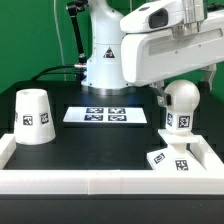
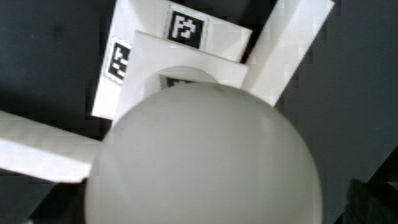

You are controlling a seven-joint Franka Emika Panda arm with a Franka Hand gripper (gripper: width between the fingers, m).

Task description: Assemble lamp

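Nearest, the square base (image 1: 168,158) lies on the black tabletop (image 1: 60,140) inside the white rail. On top of it the bulb (image 1: 180,105) stands upright under the released hand (image 1: 185,82). Farther off sits the shade (image 1: 34,115).

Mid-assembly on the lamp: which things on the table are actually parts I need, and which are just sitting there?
Belongs to the job:
- shade, standing alone at the exterior view's left
- bulb, standing upright at the exterior view's right
- base, flat below the bulb, in the corner of the wall

Not part of it:
- marker board, flat mid-table
- white wall edging the table
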